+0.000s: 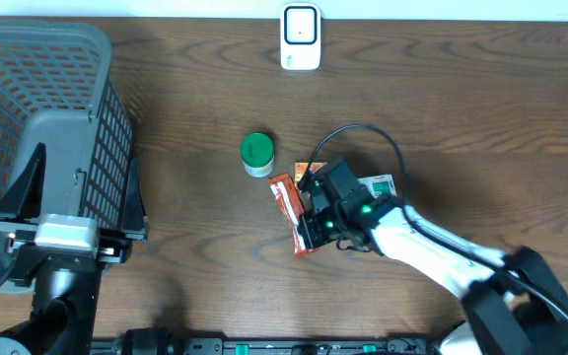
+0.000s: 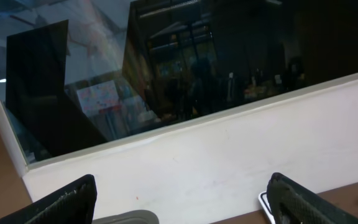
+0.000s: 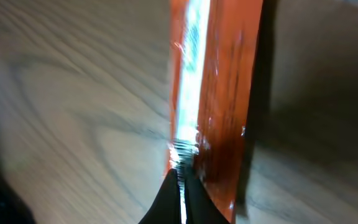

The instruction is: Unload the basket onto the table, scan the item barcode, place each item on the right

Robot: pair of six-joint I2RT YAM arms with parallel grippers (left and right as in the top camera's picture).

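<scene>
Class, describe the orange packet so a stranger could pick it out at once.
From the grey basket on the left, go right past the green-lidded jar. Just beyond lies the orange packet, the only long, shiny orange item, under the right gripper.

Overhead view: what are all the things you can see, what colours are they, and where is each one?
table: one, brown wood, under everything
basket: one, grey, left end of the table
scanner: one, white, far edge, near the middle
jar: one, green lid, middle of the table
orange packet: one, orange, just right of the jar, under the right fingers
second packet: one, white and green, partly hidden behind the right arm
left arm: one, black, near left corner
right arm: one, white and black, reaching in from the near right
left fingers: two, black, spread open, holding nothing
right fingers: two, black, shut above the orange packet
</scene>
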